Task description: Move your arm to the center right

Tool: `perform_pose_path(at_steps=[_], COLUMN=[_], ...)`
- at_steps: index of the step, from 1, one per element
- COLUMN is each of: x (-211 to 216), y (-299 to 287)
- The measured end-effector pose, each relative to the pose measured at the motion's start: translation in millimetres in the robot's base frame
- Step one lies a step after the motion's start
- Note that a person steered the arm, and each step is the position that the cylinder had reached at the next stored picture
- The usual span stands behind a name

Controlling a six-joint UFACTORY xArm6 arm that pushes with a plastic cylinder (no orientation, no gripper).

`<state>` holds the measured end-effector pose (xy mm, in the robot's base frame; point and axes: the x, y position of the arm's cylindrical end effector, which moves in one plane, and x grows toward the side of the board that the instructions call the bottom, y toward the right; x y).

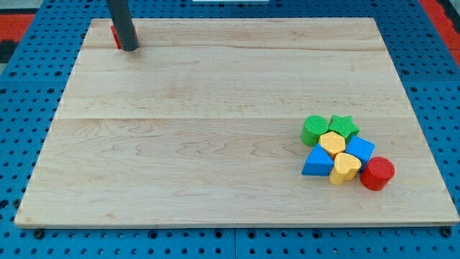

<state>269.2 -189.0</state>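
Observation:
My tip (129, 48) rests on the wooden board (215, 129) near its top left corner. A red block (115, 35) sits just behind it on its left, mostly hidden by the rod. At the view's lower right is a tight cluster: a green cylinder (314, 129), a green star (343, 126), a yellow hexagon-like block (332, 142), a blue block (360, 150), a blue triangle (318, 162), a yellow block (346, 167) and a red cylinder (377, 173). My tip is far from this cluster.
The board lies on a blue perforated table (29, 86). A red surface (442, 14) shows at the view's top right corner and another at the top left.

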Motion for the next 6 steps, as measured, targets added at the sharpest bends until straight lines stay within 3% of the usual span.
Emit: perform_pose_path(at_steps=[2,3,6], x=[-15,4,89], y=[-17,36,292])
